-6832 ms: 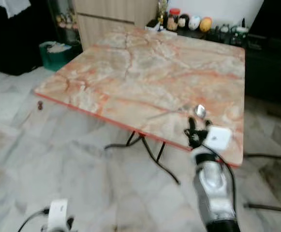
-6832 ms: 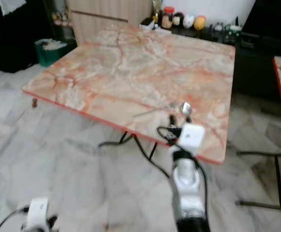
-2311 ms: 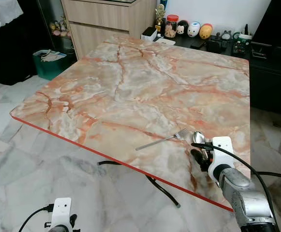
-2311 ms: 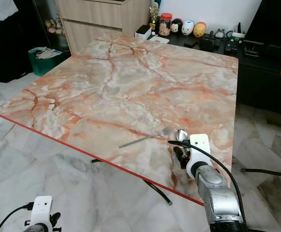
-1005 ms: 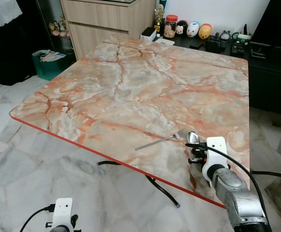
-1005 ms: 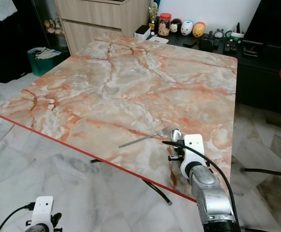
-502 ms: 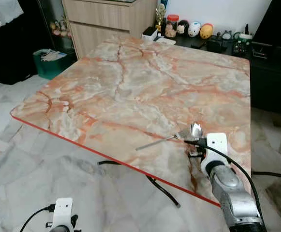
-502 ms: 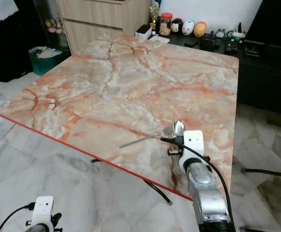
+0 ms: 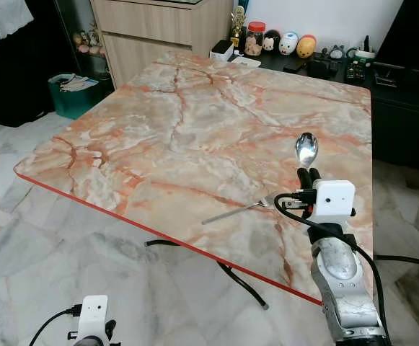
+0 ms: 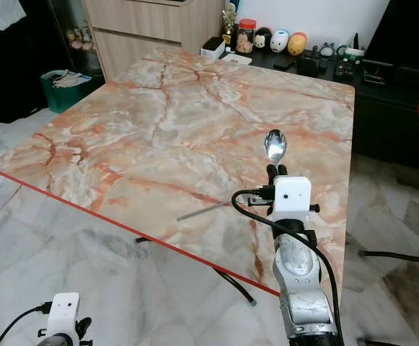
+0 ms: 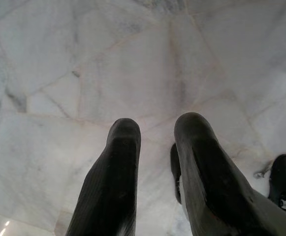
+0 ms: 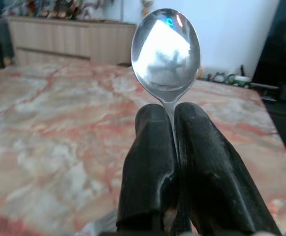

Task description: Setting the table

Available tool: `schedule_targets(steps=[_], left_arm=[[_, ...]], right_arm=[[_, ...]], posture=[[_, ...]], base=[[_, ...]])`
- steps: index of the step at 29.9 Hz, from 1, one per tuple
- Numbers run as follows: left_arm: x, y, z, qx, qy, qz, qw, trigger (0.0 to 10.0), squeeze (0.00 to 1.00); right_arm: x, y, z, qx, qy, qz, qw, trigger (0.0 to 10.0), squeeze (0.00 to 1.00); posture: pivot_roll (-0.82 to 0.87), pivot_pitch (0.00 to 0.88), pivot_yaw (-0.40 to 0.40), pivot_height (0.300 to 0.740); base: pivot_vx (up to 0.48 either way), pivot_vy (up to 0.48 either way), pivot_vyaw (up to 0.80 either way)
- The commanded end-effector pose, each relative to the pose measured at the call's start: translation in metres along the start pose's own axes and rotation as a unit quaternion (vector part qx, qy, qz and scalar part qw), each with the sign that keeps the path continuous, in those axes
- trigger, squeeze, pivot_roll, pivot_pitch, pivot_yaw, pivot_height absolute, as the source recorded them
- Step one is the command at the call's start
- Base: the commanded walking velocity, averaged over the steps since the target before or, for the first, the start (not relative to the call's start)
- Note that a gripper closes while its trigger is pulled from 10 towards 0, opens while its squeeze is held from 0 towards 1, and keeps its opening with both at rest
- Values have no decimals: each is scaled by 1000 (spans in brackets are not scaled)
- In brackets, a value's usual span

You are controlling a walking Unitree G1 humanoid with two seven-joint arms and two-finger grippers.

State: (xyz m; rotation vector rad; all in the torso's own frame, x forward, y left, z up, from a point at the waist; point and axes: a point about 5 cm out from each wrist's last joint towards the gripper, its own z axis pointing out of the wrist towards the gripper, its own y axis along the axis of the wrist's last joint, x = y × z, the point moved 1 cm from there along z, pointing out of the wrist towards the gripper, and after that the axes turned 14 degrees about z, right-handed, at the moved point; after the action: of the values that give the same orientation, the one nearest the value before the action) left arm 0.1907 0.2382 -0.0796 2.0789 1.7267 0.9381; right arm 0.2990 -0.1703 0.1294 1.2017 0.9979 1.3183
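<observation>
The bench [image 9: 195,130] lies under and ahead of the right pincer [image 9: 304,175], which is clenched on the spoon [image 9: 306,149], bowl up. The fork [image 9: 241,209] lies just left below. Next, I judge, lay the spoon beside the fork. The left pincer [image 11: 155,147] hangs released.

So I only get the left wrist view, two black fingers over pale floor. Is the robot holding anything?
Observer: Yes, the right gripper is shut on a shiny silver metal spoon, bowl pointing up.
Operator: Is it near a table?
Observer: It is above the near right part of an orange-veined marble table.
Operator: Is anything laid there?
Observer: A silver metal fork lies flat near the front edge, beside that gripper.
Operator: And my arm?
Observer: The left gripper hangs low over the floor, fingers apart.
</observation>
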Motion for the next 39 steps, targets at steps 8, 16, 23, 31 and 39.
schedule_targets(steps=[8,16,23,31,39], left_arm=[[-5,-10,-3,9,0,16,1000,10000,0],[-7,-9,-2,8,-4,26,1000,10000,0],[-8,-7,-2,8,-2,27,1000,10000,0],[-9,-6,-2,5,-1,23,1000,10000,0],[-8,-5,-2,4,0,20,1000,10000,0]], right_arm=[[5,2,2,-29,-2,14,999,10000,0],[10,8,6,-52,7,4,999,10000,0],[8,12,11,-62,0,7,998,10000,0],[12,12,14,-66,3,-1,998,10000,0],[15,13,15,-69,9,-3,998,10000,0]], posture=[[-37,0,-16,740],[-35,0,-15,740],[-33,0,-18,740],[-27,0,-19,740],[-25,0,-19,740]], base=[[0,0,0],[0,0,0],[0,0,-529],[0,0,-787],[0,0,-784]])
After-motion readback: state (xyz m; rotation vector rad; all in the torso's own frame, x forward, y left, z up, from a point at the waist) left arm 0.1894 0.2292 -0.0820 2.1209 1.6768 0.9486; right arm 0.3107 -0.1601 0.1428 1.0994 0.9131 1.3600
